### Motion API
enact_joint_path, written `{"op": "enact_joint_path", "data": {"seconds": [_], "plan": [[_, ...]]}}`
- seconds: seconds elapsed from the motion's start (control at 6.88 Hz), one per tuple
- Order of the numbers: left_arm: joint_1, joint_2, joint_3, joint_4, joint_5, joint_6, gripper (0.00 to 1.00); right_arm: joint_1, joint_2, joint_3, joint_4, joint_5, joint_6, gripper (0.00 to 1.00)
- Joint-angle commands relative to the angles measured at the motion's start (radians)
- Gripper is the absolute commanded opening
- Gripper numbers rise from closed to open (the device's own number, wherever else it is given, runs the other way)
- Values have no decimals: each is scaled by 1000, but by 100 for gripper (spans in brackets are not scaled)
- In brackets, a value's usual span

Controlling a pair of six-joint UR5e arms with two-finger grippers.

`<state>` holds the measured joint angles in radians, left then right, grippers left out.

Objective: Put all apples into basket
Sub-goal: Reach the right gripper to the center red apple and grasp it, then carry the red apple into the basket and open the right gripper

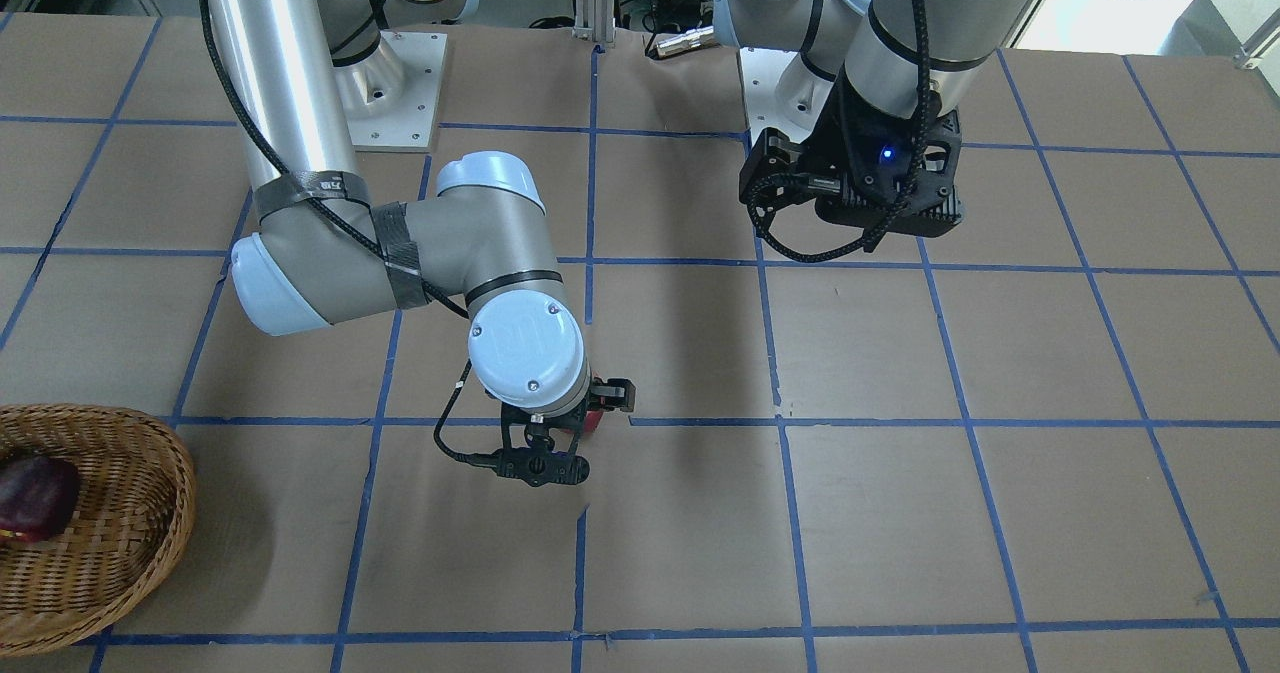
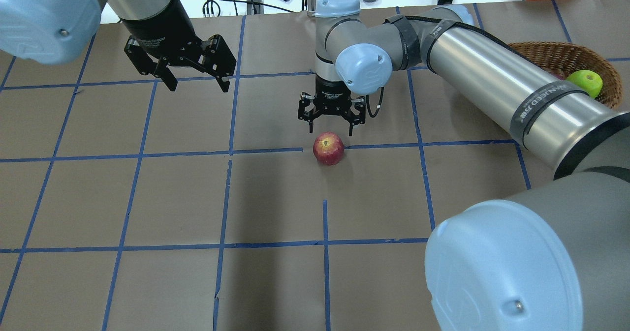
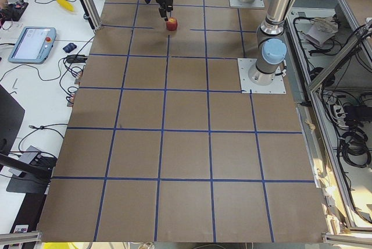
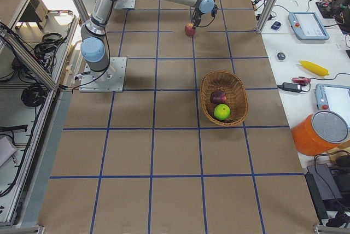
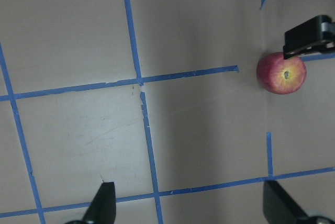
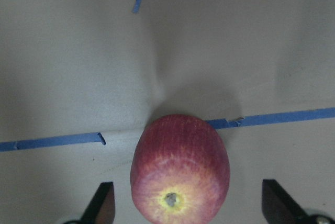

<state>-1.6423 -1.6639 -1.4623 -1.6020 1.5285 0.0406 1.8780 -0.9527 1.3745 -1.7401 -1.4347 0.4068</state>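
Observation:
The red apple with a yellowish blush (image 2: 329, 148) lies on the brown table near its middle, on a blue tape line. My right gripper (image 2: 331, 130) hangs open just above it, one finger to each side, not touching. In the right wrist view the apple (image 6: 180, 182) sits between the two fingers (image 6: 104, 203). The wicker basket (image 2: 544, 50) stands at the table's far right and holds the lime green apple (image 2: 585, 82) and the dark purplish-red apple (image 1: 35, 498). My left gripper (image 2: 199, 86) is open and empty, high over the far left of the table.
The table is brown paper with a grid of blue tape. The two arm bases (image 1: 390, 93) stand at the robot's edge. Beyond the far edge lie cables, an orange container (image 4: 322, 133), a yellow object (image 4: 314, 68) and tablets (image 4: 309, 24).

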Motion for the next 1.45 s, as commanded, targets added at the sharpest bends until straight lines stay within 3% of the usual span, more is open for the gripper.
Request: {"op": "enact_joint_path", "data": {"seconds": [0.0, 0.44, 0.58, 0.73, 0.87, 1.16, 1.31], "plan": [[-1, 13, -12, 22, -1, -4, 100, 6, 41, 1, -1, 0, 1, 100], [-1, 22, -13, 22, -1, -5, 100, 24, 90, 1, 1, -1, 1, 100], [-1, 23, -15, 20, -1, -4, 100, 24, 85, 0, -1, -6, 6, 90], [-1, 23, -13, 23, -1, -2, 100, 18, 75, 0, 1, -16, 9, 24], [-1, 23, -13, 22, -1, -2, 100, 9, 57, -6, 1, -21, 32, 0], [-1, 27, -10, 22, 1, -2, 100, -64, -56, -9, 17, -129, 12, 0], [1, 29, -13, 20, 1, -1, 100, -141, -111, -12, 69, -133, 7, 0]]}}
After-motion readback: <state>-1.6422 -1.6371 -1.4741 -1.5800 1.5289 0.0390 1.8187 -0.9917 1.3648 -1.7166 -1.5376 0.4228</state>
